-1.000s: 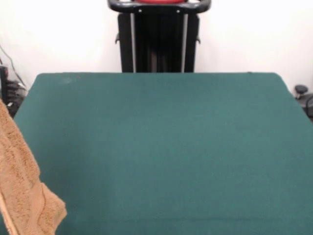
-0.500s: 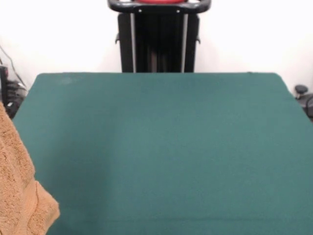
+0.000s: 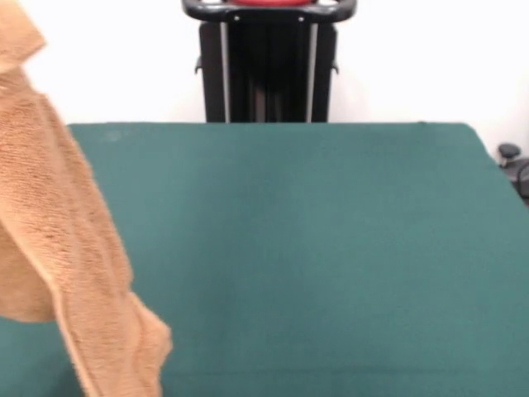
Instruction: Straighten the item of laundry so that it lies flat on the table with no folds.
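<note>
Orange-tan terry-cloth towel (image 3: 62,231) hangs bunched at the left, above the dark green felt table (image 3: 331,248); gripper unseen.

Only the robot's black pedestal column (image 3: 269,70) shows, upright, with a red-and-black base piece on top. No arm or gripper visible anywhere.

Towel (image 3: 66,240) blocks the left side (table (image 3: 331,248) otherwise open).
</note>
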Available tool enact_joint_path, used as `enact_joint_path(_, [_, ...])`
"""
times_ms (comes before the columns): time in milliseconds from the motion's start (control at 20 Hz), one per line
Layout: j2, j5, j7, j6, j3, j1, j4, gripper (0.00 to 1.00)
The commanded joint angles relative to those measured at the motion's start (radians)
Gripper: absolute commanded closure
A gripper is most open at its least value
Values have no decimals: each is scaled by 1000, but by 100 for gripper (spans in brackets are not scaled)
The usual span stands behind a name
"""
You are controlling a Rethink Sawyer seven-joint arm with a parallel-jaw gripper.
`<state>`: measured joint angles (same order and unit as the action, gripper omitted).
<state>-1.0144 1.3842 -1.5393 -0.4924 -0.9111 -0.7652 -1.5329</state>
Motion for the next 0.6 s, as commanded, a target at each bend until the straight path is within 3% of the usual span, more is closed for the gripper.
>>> enact_joint_path(50, [-7, 144, -381, 58, 189, 137, -131, 100])
enact_joint_path(350, [10, 209, -484, 58, 292, 235, -119, 100])
enact_joint_path(600, [35, 205, -511, 49, 354, 295, -103, 100])
